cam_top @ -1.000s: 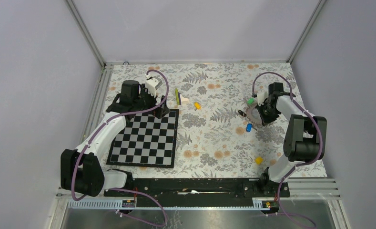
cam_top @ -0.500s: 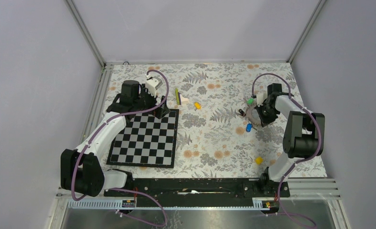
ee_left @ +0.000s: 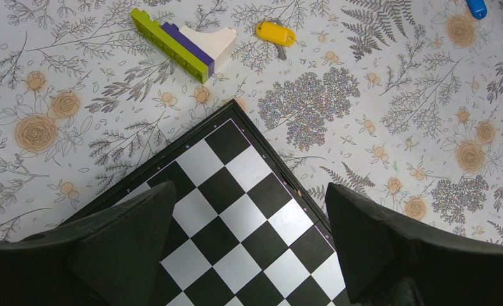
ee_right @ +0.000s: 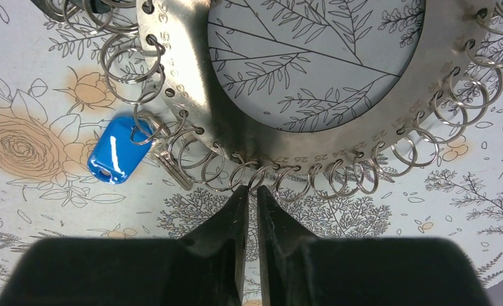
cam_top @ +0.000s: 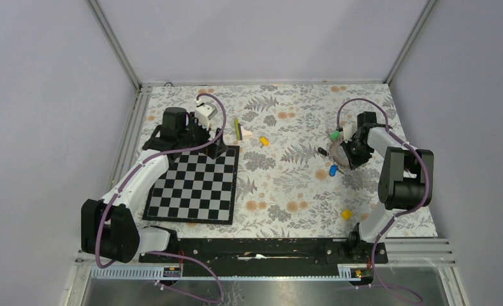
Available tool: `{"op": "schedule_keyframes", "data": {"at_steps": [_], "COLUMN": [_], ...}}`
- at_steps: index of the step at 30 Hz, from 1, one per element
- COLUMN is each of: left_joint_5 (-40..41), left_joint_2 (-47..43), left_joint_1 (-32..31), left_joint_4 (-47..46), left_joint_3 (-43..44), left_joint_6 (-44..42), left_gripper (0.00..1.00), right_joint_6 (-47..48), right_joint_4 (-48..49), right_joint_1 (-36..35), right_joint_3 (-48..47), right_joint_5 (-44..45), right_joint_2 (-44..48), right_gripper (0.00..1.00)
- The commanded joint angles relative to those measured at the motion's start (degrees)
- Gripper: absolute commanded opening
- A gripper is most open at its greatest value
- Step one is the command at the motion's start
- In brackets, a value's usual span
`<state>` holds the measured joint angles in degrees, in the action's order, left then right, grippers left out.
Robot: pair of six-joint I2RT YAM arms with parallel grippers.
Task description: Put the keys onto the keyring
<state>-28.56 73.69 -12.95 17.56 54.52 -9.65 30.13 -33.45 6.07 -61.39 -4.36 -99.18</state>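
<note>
- Two arms: left gripper (ee_left: 248,191) hangs with jaws spread wide over the chessboard (ee_left: 236,223) corner, well apart from the keyring (ee_right: 325,150).
- Right gripper (ee_right: 248,190) tips reach the keyring's rim, fingers almost together; whether it grips, I cannot tell.
- Blue key (ee_right: 115,153) lies against that rim.

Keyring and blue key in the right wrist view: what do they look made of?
Keyring: looks like grey metal, probably steel, with a dull brushed finish. It is a flat band with stamped numbers, punched holes and soft reflections.
Blue key: the head looks like glossy plastic, with a saturated colour and bright highlight streaks. The short blade beside it is silvery, likely metal.
</note>
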Motion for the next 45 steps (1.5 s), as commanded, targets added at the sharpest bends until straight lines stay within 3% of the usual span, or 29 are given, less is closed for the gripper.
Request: {"op": "schedule_keyframes", "data": {"at_steps": [1, 14, 45], "left_joint_5": [-1.64, -1.75, -2.03], "left_joint_2": [-0.83, -0.83, -0.65], "left_joint_1": [-0.23, -0.23, -0.23], "left_joint_4": [-1.09, -1.07, -1.04], "left_joint_3": [1.64, 1.64, 1.55], "left_joint_6": [-0.90, -0.90, -1.07], "left_gripper": [0.99, 0.99, 0.99], "right_joint_6": [0.06, 0.85, 2.36], "right_joint_4": [0.25, 0.48, 1.99], "right_joint_1": [0.26, 0.26, 0.26], "right_joint_3": [-0.47, -0.17, 0.79], "right_joint_5": [1.58, 2.57, 1.74], "right_joint_2": [0.52, -0.05, -1.46], "right_gripper": [0.18, 0.23, 0.25]}}
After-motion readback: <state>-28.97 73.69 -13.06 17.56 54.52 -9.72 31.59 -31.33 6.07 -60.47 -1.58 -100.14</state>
